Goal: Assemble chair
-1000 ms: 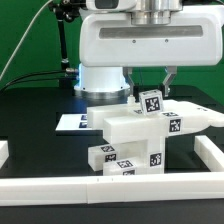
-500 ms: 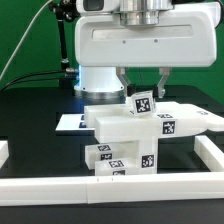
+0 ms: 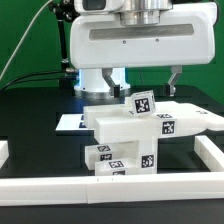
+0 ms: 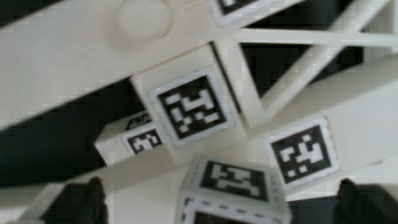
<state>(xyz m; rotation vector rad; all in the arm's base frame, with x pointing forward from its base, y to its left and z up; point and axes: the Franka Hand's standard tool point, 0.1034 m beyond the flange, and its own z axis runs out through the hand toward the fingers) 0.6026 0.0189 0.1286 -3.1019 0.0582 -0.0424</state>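
The chair's white blocky parts (image 3: 128, 128) stand stacked in the middle of the black table, with black-and-white tags on their fronts. A long bar (image 3: 185, 118) sticks out toward the exterior view's right. A small square tagged piece (image 3: 145, 103) sits tilted on top of the stack. My gripper (image 3: 147, 82) hangs just above that piece, open, with one finger on each side and touching nothing. In the wrist view the gripper (image 4: 222, 205) shows dark fingertips (image 4: 79, 204) wide apart, with the tagged piece (image 4: 235, 180) between them.
A low white rim wall (image 3: 110, 188) runs along the front and up the exterior view's right (image 3: 210, 150). The marker board (image 3: 70, 122) lies flat behind the stack on the left. The robot's white base (image 3: 100, 78) stands behind.
The fingers have spread wide apart and let go of the small tagged piece, which now rests on the stack. The hand has moved a little sideways.
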